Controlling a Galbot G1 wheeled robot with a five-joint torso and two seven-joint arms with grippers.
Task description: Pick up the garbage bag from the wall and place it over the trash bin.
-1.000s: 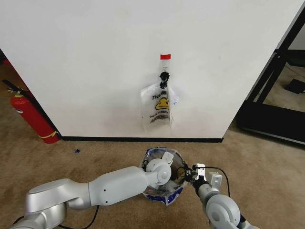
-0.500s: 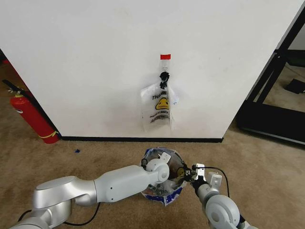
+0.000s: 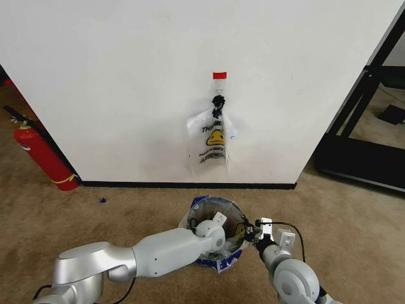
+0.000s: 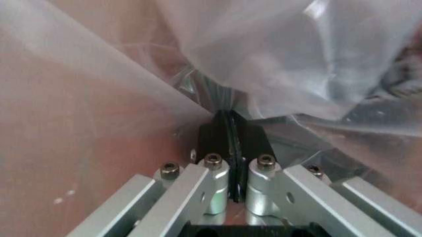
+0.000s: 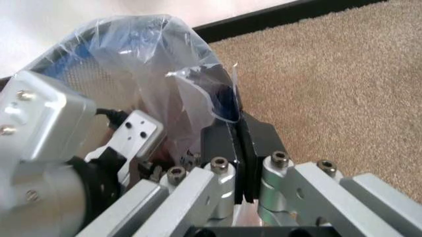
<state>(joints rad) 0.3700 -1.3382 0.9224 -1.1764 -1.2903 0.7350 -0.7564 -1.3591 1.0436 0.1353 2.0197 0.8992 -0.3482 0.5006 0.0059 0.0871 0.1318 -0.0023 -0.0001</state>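
The garbage bag (image 3: pixel 204 205), crinkly clear plastic with blue patches, is draped over the round trash bin (image 3: pixel 237 217) on the carpet in front of the wall (image 3: pixel 126 76). My left gripper (image 4: pixel 231 116) reaches down inside the bin, shut on a fold of the bag's film (image 4: pixel 277 54). In the head view its wrist (image 3: pixel 212 229) sits in the bin's mouth. At the bin's right rim my right gripper (image 3: pixel 249 233) is shut on the bag's edge (image 5: pixel 221 96), with the pads (image 5: pixel 254 136) pressed together on it.
A second smiley bag (image 3: pixel 212 142) hangs from a black clip (image 3: pixel 218 101) under a red tape strip (image 3: pixel 219 75). A red fire extinguisher (image 3: pixel 41 155) stands at the left. A black frame (image 3: pixel 364 126) stands at the right. Brown carpet (image 3: pixel 126 209) lies open left of the bin.
My left arm has sunk lower, carrying its wrist deeper into the bin with the bag's film. The right gripper has stayed at the rim.
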